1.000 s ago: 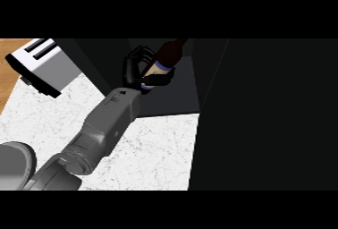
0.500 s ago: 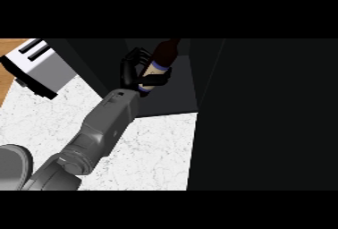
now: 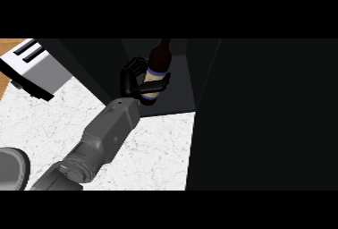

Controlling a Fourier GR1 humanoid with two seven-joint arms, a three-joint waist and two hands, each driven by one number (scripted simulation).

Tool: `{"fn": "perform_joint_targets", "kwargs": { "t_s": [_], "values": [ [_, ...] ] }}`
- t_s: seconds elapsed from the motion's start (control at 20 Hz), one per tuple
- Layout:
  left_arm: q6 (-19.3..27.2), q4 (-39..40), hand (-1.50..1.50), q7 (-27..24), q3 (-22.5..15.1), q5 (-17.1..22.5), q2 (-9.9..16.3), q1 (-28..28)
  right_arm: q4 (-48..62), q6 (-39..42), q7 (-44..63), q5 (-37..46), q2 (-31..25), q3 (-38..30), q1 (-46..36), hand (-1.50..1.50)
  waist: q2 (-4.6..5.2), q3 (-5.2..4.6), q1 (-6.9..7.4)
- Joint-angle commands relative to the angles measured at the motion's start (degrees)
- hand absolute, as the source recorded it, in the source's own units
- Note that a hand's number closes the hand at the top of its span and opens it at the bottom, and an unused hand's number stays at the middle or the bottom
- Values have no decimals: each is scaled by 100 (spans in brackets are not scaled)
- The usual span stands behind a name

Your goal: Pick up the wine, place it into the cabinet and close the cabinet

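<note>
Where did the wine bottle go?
In the head view, the wine bottle is at the top middle, inside the dark cabinet, with the left hand curled round it. The toaster sits off to its left.

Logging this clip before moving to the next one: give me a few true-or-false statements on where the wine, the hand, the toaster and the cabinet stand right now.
1. The left hand is curled round the wine bottle. True.
2. The wine bottle lies flat on the white counter. False: it is held up inside the dark cabinet opening.
3. A toaster stands at the view's upper left. True.
4. The right hand is pushing the cabinet door shut. False: no right hand shows in the view.
5. The toaster is inside the cabinet. False: it stands outside, left of it.
</note>
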Motion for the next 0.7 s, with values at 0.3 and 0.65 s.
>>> {"fn": "perform_joint_targets", "kwargs": {
  "t_s": [0.3, 0.65],
  "values": [
    [-584, -44, 150, -305, 53, 288, -22, 649, -125, -25, -28, -115, 121, 116, -47, -150, -11, -7, -191],
    [-703, -62, 150, -451, -120, 435, -21, 1000, -16, 141, -116, -365, 120, 39, 21, -150, 11, -8, -387]
  ]
}}
